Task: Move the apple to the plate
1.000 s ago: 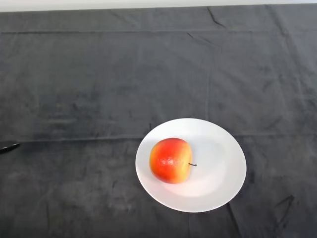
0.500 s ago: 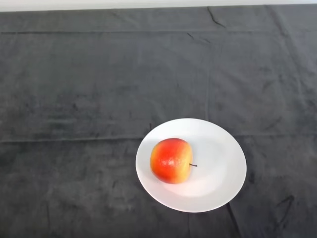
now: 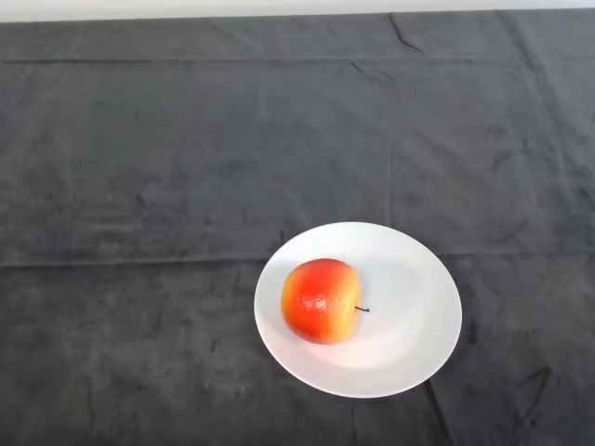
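Dark cloth all around plate, apple left of centre

— What does the table look like?

— It fills nearly the whole head view under a dark grey cloth, soft and faintly mottled.

— Is the cloth flat?

— Mostly. Long creases run across it, one near the far edge and one about halfway down. Small wrinkles sit at the far right and the near right corner.

— Anything beyond it?

— Only a thin pale strip along the top. The light falls evenly.
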### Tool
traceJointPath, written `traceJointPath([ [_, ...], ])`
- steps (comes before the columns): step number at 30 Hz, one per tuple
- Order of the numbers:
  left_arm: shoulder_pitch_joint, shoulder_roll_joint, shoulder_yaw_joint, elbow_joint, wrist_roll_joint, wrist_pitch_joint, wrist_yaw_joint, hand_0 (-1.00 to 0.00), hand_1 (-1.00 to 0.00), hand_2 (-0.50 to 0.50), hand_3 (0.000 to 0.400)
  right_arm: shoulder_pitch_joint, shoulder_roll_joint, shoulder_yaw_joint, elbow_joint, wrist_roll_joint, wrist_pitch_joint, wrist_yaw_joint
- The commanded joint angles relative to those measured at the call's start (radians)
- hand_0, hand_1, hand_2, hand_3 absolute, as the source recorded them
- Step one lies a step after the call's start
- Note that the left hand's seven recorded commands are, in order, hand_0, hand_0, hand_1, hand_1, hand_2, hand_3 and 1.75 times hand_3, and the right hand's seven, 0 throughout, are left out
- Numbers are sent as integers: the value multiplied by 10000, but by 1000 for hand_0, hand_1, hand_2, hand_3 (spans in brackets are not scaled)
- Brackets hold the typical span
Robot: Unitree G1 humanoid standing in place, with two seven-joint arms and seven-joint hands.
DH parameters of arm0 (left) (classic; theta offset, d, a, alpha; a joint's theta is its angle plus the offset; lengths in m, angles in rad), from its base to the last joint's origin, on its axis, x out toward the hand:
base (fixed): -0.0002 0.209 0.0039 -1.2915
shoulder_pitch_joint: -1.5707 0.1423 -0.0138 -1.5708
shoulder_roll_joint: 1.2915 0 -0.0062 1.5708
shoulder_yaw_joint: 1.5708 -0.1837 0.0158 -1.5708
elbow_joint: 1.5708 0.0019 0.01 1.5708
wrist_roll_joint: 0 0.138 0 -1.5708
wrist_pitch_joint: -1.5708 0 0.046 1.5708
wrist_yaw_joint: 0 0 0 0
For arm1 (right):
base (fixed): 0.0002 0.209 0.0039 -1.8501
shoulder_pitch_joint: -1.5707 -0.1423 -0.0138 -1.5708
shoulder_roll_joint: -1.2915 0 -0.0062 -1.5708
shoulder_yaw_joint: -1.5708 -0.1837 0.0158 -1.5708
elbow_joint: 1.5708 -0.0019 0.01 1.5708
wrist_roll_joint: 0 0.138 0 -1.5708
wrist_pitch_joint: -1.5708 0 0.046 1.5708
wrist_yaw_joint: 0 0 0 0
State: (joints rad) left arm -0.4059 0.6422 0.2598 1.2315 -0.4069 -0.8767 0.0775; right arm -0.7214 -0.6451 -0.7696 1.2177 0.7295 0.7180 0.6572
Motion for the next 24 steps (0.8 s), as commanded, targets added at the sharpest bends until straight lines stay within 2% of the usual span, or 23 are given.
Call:
traceJointPath([
  [1, 264, 632, 419, 347, 135, 166, 130, 0, 0, 0, 0, -142, -226, -146, 32, 163, -37, 34],
  [11, 254, 591, 538, 261, 425, 198, 394, 0, 0, 0, 0, -144, -227, -146, 37, 159, -38, 37],
  [24, 302, 556, 707, 155, 698, 203, 453, 0, 0, 0, 0, -145, -227, -146, 39, 156, -40, 40],
])
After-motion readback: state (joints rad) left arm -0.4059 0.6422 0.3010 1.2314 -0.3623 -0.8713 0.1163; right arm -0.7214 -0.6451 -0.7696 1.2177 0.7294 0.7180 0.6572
